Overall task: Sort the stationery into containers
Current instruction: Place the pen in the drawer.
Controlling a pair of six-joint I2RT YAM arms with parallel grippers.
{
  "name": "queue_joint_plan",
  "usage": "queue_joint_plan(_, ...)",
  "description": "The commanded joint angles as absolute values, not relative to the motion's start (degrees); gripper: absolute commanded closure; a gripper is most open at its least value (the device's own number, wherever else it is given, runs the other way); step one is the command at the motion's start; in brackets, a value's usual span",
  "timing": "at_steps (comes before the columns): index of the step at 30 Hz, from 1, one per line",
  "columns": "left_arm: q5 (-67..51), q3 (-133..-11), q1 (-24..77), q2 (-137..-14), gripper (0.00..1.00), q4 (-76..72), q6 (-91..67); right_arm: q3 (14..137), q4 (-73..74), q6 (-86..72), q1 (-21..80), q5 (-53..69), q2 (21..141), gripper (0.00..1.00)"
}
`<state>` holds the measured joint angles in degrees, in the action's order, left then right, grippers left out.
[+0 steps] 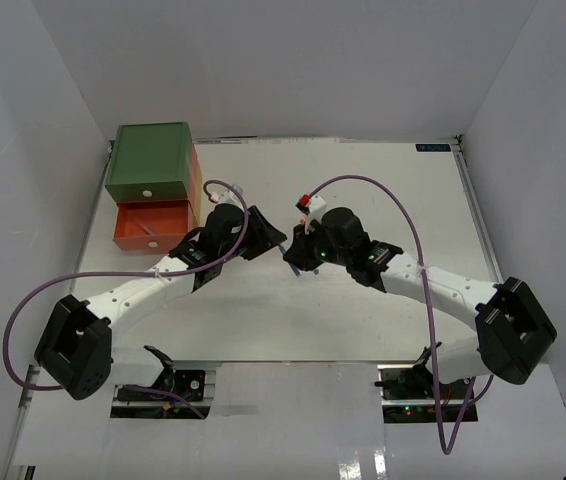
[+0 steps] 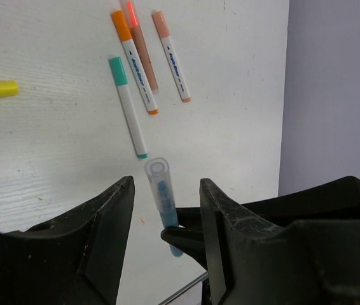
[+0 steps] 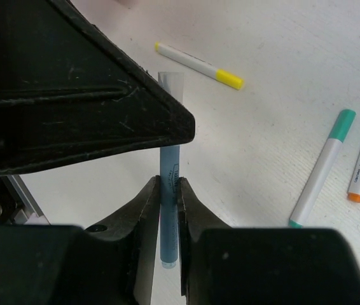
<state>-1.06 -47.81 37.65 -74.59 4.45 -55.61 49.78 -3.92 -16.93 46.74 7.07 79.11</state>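
My right gripper (image 3: pixel 168 184) is shut on a blue pen (image 3: pixel 169 165) and holds it above the table, clear cap end pointing away. In the left wrist view the same blue pen (image 2: pixel 161 194) stands between the fingers of my left gripper (image 2: pixel 167 184). That gripper is open, with a gap on each side of the pen. Both grippers meet mid-table, left gripper (image 1: pixel 275 238) against right gripper (image 1: pixel 293 255). The containers stand far left: the green top drawer (image 1: pixel 148 160) is closed and the orange-red drawer (image 1: pixel 153 225) below it is pulled out.
Loose pens lie on the white table beyond the grippers: a teal one (image 2: pixel 128 108), an orange one (image 2: pixel 134 60), a pink one (image 2: pixel 140 47), a peach one (image 2: pixel 170 57) and a yellow one (image 3: pixel 199 65). White walls enclose the table.
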Motion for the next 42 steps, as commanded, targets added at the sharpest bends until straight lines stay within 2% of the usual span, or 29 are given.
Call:
queue_joint_plan(1,1.4,-49.2,37.9,-74.7,0.44,5.0,-55.9,48.8,-8.7,-17.8,47.0,7.4,77.0,0.81)
queue_joint_plan(5,0.8,-49.4,38.0,-75.9,0.46,4.6,-56.6,48.6,-9.1,-17.9,47.0,7.3,76.7,0.81)
queue_joint_plan(9,0.1,-49.9,38.1,-76.8,0.52,3.7,-57.0,48.0,-9.8,-18.2,46.9,7.3,76.1,0.81)
queue_joint_plan(17,0.1,-49.8,38.5,-76.9,0.74,2.6,-57.6,47.5,-10.5,-18.7,46.9,7.2,76.3,0.78)
queue_joint_plan(20,0.1,-49.6,38.5,-76.5,0.83,2.1,-57.7,47.2,-10.5,-18.7,47.0,7.1,76.1,0.74)
queue_joint_plan(21,0.1,-49.5,38.4,-76.4,0.84,2.1,-57.7,47.2,-10.5,-18.8,47.0,7.0,76.0,0.72)
queue_joint_plan(25,1.0,-48.7,38.5,-75.0,0.87,2.4,-57.2,47.5,-8.7,-18.7,47.0,5.1,75.3,0.54)
queue_joint_plan(29,4.0,-48.9,37.4,-72.4,0.89,5.1,-55.8,47.5,-6.2,-16.9,46.8,2.4,73.0,0.46)
queue_joint_plan(33,3.3,-48.0,31.8,-68.4,0.89,7.1,-54.8,46.6,-2.9,-14.9,46.8,0.4,70.3,0.2)
queue_joint_plan(35,1.6,-47.2,26.7,-65.0,0.89,8.1,-54.5,45.8,-2.2,-14.2,46.8,-2.7,68.2,0.18)
queue_joint_plan(36,1.5,-46.9,24.9,-63.7,0.89,8.4,-54.2,45.4,-1.8,-14.2,46.8,-3.9,67.4,0.08)
queue_joint_plan(37,1.5,-46.8,21.6,-62.5,0.89,9.0,-53.5,44.0,-1.8,-14.1,46.8,-6.0,66.8,0.02)
queue_joint_plan(38,1.4,-46.9,20.1,-60.5,0.89,9.9,-53.0,43.3,-1.8,-13.8,46.8,-6.8,65.4,0.02)
queue_joint_plan(39,1.2,-47.1,18.5,-59.7,0.89,10.4,-52.4,42.7,-1.8,-13.8,46.8,-7.6,64.8,0.1)
queue_joint_plan(42,0.8,-48.2,12.3,-57.8,0.89,12.7,-49.8,41.0,-1.8,-13.0,46.6,-9.4,63.4,0.1)
